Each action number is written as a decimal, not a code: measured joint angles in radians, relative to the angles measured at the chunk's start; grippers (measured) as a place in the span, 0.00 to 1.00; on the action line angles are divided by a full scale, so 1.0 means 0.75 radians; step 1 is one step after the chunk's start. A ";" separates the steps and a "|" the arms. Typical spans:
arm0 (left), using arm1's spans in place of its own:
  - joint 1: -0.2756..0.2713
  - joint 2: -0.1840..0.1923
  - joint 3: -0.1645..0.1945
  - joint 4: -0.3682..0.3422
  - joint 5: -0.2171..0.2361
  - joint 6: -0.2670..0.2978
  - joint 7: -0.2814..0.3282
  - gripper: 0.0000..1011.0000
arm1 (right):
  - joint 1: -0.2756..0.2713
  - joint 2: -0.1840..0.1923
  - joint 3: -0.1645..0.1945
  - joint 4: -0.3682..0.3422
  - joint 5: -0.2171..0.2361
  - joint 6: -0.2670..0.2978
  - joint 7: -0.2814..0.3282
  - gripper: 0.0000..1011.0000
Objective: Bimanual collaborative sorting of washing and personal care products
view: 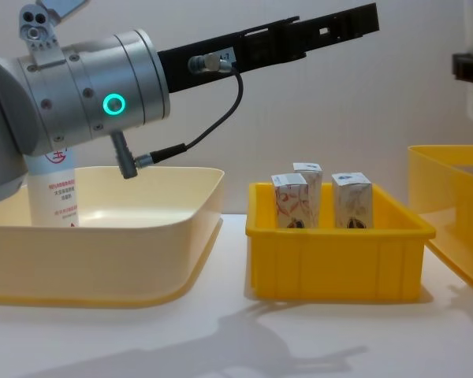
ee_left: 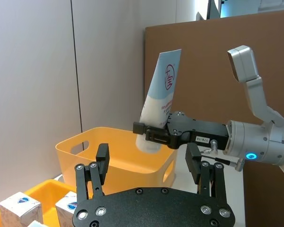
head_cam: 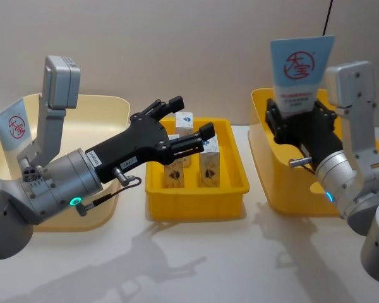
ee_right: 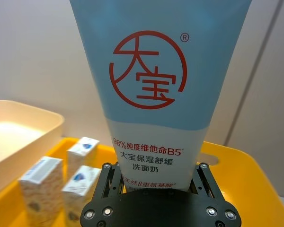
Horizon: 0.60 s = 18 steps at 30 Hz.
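**Bimanual sorting, transfer stage.** The right gripper (head_cam: 296, 117) is clamped on the lower body of a pale blue-white squeeze tube (head_cam: 301, 63). It holds the tube upright, crimped end uppermost, over the deep orange-yellow bin (head_cam: 271, 177) that lies beneath that gripper. The left gripper (head_cam: 188, 121) carries nothing; its jaws are spread wide and aimed at the held tube, which stands ahead of it and well apart from its fingertips (ee_left: 102, 156). Directly below the left gripper sits the small yellow tray (view: 339, 272), with several white cartons (view: 299, 201) standing inside. Behind its wrist, in the cream bin (view: 142, 236), a second tube (view: 51, 189) stands upright. The step in hand appears to be a placing of the tube by the right gripper, with the orange-yellow bin as its likely destination. The next move probably calls for setting the tube down in that bin. The right gripper would then let go, with no hold needed from the left one.
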 joint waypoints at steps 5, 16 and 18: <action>0.000 0.000 0.000 0.000 0.000 0.000 0.000 0.99 | -0.003 -0.020 0.021 0.013 -0.034 0.000 -0.063 0.53; 0.000 0.000 0.000 0.000 0.000 0.000 0.000 0.99 | -0.011 -0.063 0.068 0.052 -0.123 0.000 -0.209 0.53; 0.000 0.000 0.000 0.000 0.000 0.000 0.000 0.99 | -0.012 -0.068 0.076 0.061 -0.138 -0.001 -0.233 0.53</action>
